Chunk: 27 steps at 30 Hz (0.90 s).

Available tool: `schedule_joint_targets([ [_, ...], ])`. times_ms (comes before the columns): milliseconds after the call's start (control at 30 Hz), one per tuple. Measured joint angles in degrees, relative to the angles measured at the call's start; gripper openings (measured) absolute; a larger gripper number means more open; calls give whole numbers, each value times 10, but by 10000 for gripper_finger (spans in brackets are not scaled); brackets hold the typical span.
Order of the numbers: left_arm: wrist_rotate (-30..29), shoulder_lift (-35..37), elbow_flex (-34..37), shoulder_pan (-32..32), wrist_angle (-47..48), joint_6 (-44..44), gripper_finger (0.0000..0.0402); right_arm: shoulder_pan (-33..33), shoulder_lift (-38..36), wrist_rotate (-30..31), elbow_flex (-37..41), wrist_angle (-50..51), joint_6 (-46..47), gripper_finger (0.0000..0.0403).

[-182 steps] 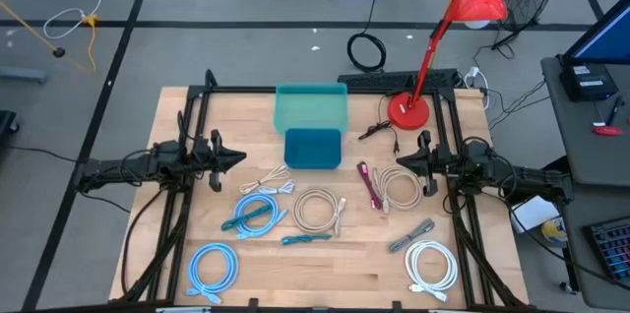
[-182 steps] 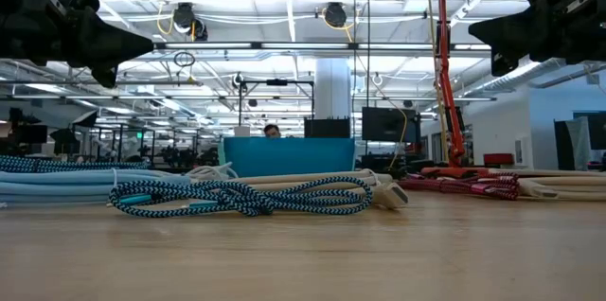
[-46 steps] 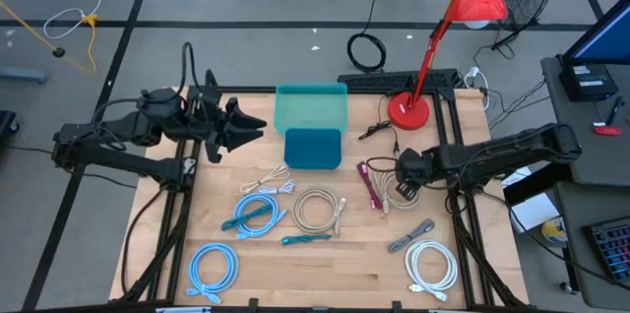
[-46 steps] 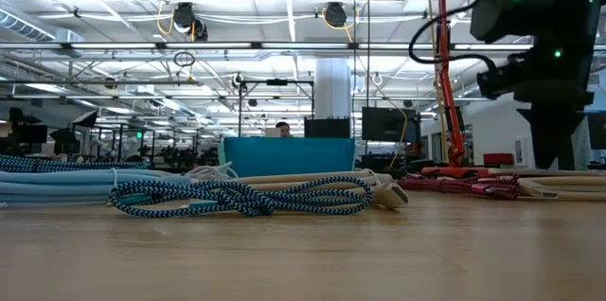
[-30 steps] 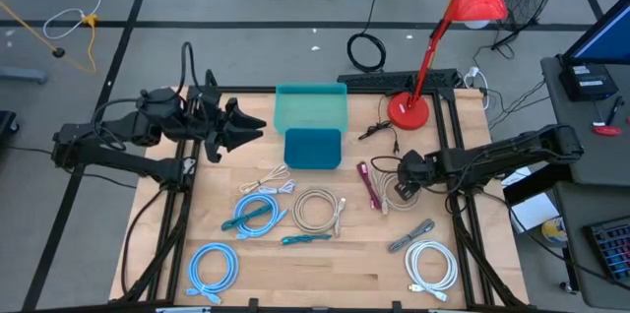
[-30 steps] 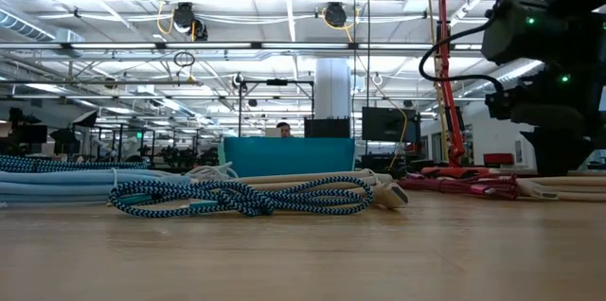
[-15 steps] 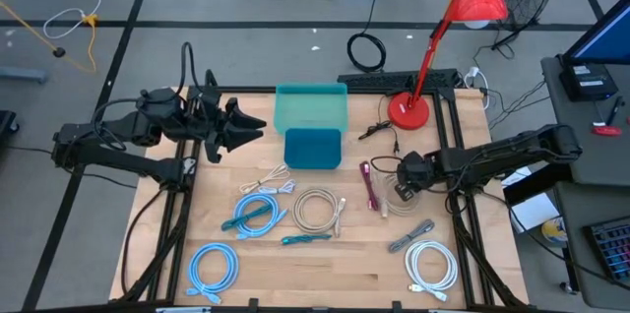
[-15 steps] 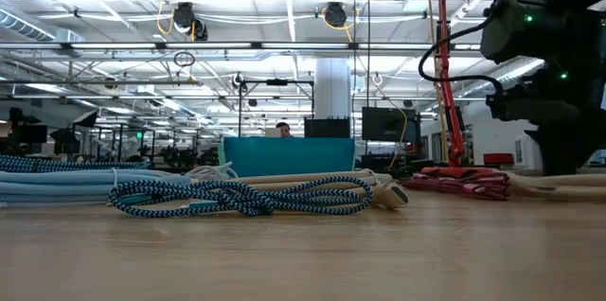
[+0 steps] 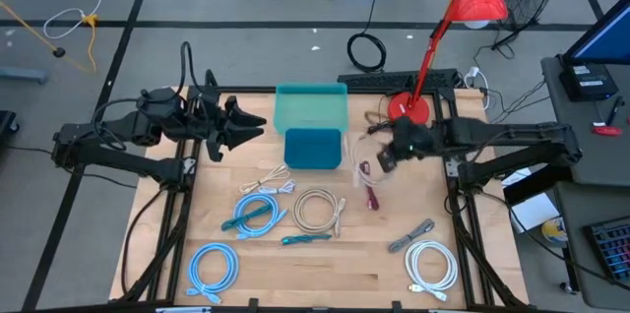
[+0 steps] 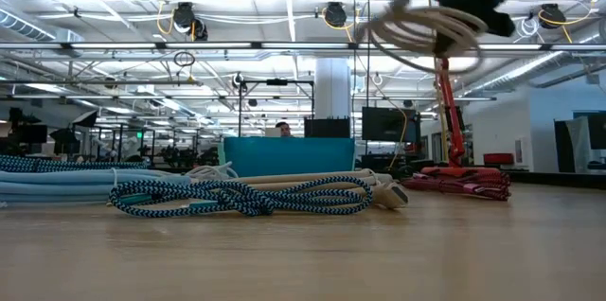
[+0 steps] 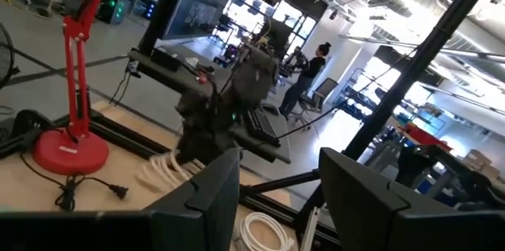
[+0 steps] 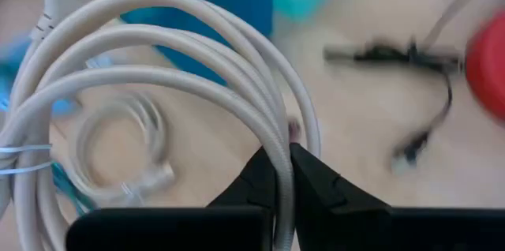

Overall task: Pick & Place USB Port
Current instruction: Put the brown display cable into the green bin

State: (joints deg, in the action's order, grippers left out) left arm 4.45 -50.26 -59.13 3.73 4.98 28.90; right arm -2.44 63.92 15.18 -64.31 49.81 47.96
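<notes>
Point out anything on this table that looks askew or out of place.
Nothing stands out. The coiled cables lie tidily on the table; the only one off it is the beige cable coil, hanging from the right gripper near the teal bin.

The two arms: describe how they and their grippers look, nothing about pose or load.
Both arms are dark, near-black jointed links. The left gripper ends in two pointed black fingers, and a black cable loops above that arm's wrist. Its fingers show up close as broad, dark, flat-faced blocks. The right gripper has slim black tapered fingers. No markings are legible.

Right gripper (image 9: 382, 158) raised, jaws clamped; left gripper (image 9: 258, 124) hovers with jaws spread.
</notes>
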Motion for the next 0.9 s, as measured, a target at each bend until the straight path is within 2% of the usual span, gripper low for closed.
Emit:
schedule_joint_targets([
  [200, 0, 0, 0, 0, 0, 8, 179, -76, 33, -17, -18, -138, -23, 9],
  [433, 3, 0, 0, -9, 0, 34, 179, -164, 127, -137, -19, -288, -35, 9],
  [533, 4, 0, 0, -20, 0, 32, 179, -189, 185, -183, -42, -313, -44, 9],
  [667, 2, 0, 0, -36, 0, 33, 179, -204, 268, -195, -130, -308, -96, 9],
  [767, 1, 0, 0, -47, 0, 33, 179, -211, 327, -196, -223, -285, -127, 9],
  [900, 0, 0, 0, -57, 0, 39, 179, -222, 397, -171, -356, -188, -169, 9],
])
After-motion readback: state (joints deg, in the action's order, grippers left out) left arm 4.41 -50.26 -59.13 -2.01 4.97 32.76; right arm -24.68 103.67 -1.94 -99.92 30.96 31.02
